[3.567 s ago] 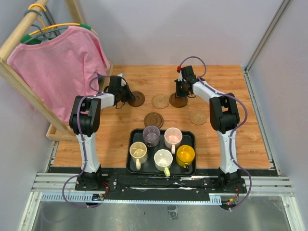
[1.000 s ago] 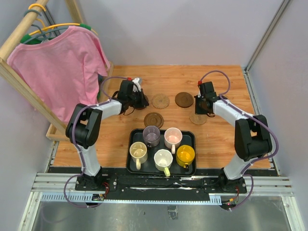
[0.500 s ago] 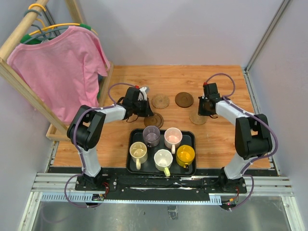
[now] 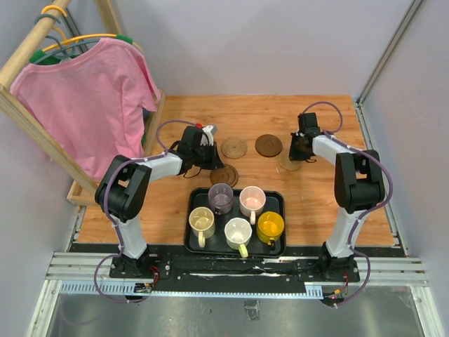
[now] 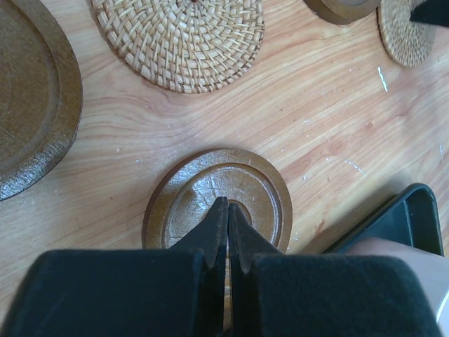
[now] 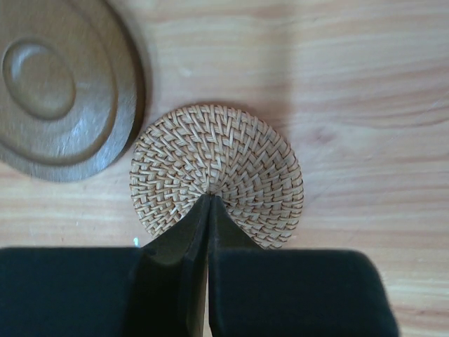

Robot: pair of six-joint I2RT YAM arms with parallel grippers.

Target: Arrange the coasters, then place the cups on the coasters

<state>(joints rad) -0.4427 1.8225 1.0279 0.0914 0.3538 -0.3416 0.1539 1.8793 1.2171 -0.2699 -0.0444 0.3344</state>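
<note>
Where my left end effector (image 5: 226,205) sits: pressed together, on brown coaster (image 5: 261,184).
My right end effector (image 6: 209,199): pressed together, on woven coaster (image 6: 231,151).

We can read no text, label, brand, number or sign on anything in these views; every surface we see is unmarked.

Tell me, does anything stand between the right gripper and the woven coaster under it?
Nothing visible does. The shut right gripper has its tips right at the middle of the woven coaster, with no object between them. The dark brown coaster lies to one side, near the woven coaster's edge, not in the way.
</note>
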